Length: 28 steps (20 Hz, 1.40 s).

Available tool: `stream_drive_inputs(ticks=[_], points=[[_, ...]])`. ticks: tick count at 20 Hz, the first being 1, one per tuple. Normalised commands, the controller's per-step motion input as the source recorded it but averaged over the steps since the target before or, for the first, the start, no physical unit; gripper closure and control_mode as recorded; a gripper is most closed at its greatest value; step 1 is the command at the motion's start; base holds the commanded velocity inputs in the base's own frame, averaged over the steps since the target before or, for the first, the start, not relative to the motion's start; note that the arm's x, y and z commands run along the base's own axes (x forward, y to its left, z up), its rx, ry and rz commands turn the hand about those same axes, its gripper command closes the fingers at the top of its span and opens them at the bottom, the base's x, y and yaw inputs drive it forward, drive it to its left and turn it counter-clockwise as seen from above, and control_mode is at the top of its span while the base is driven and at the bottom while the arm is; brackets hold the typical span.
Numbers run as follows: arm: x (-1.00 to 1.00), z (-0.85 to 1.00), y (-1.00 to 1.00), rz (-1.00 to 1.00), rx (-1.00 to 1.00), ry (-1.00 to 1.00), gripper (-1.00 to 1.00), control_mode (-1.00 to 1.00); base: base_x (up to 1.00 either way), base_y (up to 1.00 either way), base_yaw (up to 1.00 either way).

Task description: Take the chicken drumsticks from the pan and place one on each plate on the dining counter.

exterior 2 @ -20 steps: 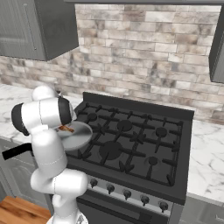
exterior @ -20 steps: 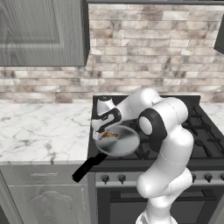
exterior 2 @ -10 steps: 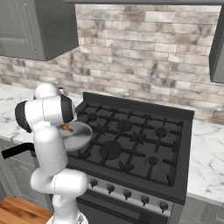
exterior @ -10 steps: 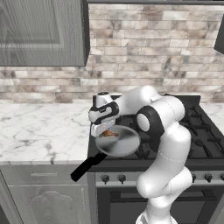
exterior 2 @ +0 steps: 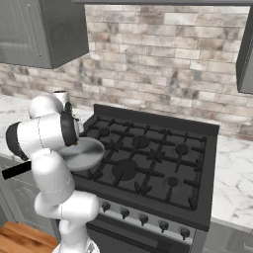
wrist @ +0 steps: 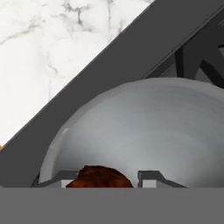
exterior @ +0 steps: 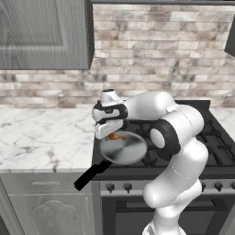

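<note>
The white arm rose from the base, bent at its dark elbow and reached forward and left, wrist turned down. The tool point(exterior: 111, 134) pointed downward, its two fingertips point(wrist: 148, 177) spread either side of a brown drumstick point(wrist: 99, 177).

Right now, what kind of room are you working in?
A home kitchen, by the look of it: a black gas stove with burner grates, a marble worktop over grey cabinets, and a brick backsplash. The pan sits on the stove's front left.
</note>
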Motion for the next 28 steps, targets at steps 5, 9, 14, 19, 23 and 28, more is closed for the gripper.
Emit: stream_drive_inputs(ticks=[5, 9, 14, 19, 23, 28], points=[[-0.68, 0.21, -0.22, 0.00, 0.00, -0.03, 1.00, -1.00, 0.00, 0.00, 0.00], [-0.69, 0.14, -0.27, -0.01, 0.00, -0.01, 1.00, -1.00, 0.00, 0.00, 0.00], [-0.73, 0.20, -0.33, -0.01, 0.00, 0.00, 1.00, -1.00, 0.00, 0.00, 0.00], [-0.37, 0.11, -0.17, -0.02, 0.00, 0.00, 1.00, 1.00, 0.00, 0.00, 0.00], [0.00, 0.00, 0.00, 0.00, 0.00, 0.00, 1.00, 1.00, -0.46, -0.08, -0.09], [0.00, 0.00, 0.00, 0.00, 0.00, 0.00, 1.00, 1.00, -0.51, -0.01, -0.76]])
